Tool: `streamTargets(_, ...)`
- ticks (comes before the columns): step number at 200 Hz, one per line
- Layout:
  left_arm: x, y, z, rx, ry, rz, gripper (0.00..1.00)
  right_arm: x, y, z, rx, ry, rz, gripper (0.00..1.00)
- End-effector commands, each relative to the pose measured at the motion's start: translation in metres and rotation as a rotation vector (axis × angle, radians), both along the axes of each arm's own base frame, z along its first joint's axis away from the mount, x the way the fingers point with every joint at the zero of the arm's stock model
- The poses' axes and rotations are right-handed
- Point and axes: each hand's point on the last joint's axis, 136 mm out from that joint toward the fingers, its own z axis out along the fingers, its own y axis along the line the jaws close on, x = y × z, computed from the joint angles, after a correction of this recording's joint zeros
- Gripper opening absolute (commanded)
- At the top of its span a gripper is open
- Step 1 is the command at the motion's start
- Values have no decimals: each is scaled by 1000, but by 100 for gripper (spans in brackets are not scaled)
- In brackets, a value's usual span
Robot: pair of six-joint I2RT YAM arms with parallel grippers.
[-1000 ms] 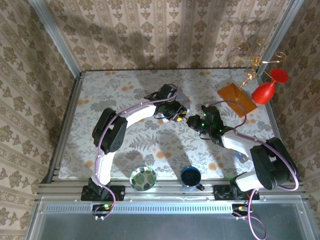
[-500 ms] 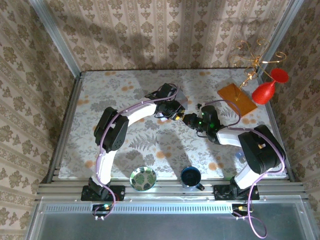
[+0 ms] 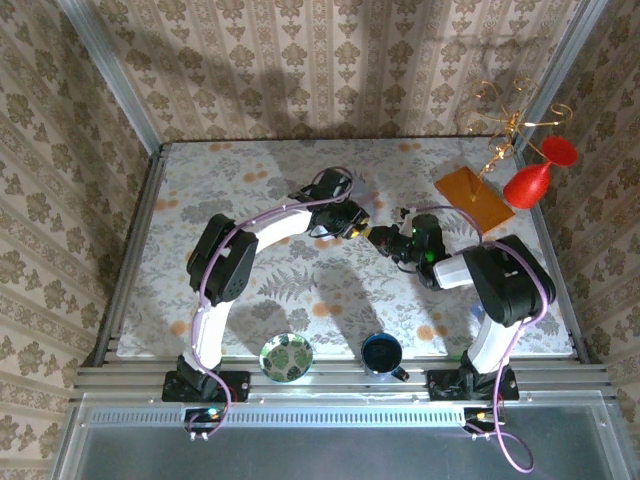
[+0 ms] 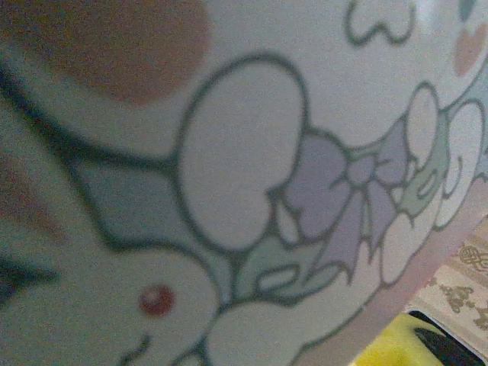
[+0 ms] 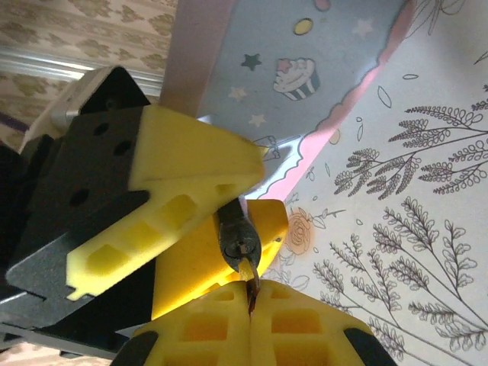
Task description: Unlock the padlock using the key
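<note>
In the right wrist view the padlock (image 5: 239, 235), small and dark, is pinched between my left gripper's yellow fingers (image 5: 191, 156), keyhole end facing the camera. My right gripper (image 5: 250, 301) is shut on the key (image 5: 249, 276); the thin blade sticks up from between the pads and its tip touches the padlock's keyhole face. From above, the left gripper (image 3: 358, 228) and right gripper (image 3: 386, 240) meet tip to tip at mid-table. The left wrist view is pressed close to a blurred picture-lidded tin (image 4: 244, 152).
The lavender tin (image 5: 320, 61) lies just behind the left gripper. A green bowl (image 3: 286, 356) and a blue cup (image 3: 382, 352) stand near the front edge. An orange card (image 3: 473, 195), a gold wire stand (image 3: 505, 130) and a red glass (image 3: 535, 178) are at the back right.
My right arm has folded in and its gripper has slid left toward the left gripper, closing the gap between key and padlock. The left gripper has barely shifted.
</note>
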Motion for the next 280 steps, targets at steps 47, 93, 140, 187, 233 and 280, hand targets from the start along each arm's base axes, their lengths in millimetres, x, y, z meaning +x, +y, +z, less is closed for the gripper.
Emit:
streamTargets(47,-66,-25,4,-161,218,-161,0,18,3,26,248,-38,-41,0)
streamTargets(93,-54,-37,20,-270,152,-141,0,28,6,31,374,71,-82,0)
streamTargets(140,-51,-35,24,-294,141,-127,0,33,5,31,460,153,-141,0)
streamTargets(187,-50,-33,22,-294,147,-118,0,28,1,12,485,237,-200,0)
streamTargets(233,-52,-29,17,-277,161,-115,0,20,1,-4,450,261,-197,25)
streamTargets(280,-49,-26,19,-270,158,-115,0,16,0,-3,397,219,-172,52)
